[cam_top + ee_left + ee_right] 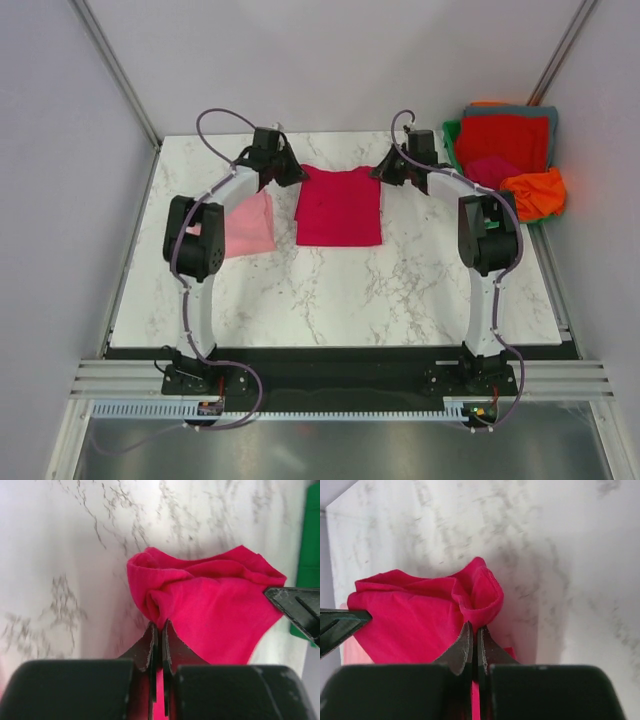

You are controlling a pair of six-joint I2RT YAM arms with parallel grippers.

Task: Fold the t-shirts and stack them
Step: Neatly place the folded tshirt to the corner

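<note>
A deep crimson t-shirt lies partly folded on the marble table, its far edge lifted at both corners. My left gripper is shut on the shirt's far left corner; the left wrist view shows the bunched cloth pinched at the left gripper's tips. My right gripper is shut on the far right corner, where the cloth puckers at the right gripper's tips. A light pink folded t-shirt lies left of it, partly under my left arm.
A green bin at the far right holds a heap of red, orange, grey and magenta shirts. Frame posts stand at both back corners. The opposite gripper's finger shows at each wrist view's edge.
</note>
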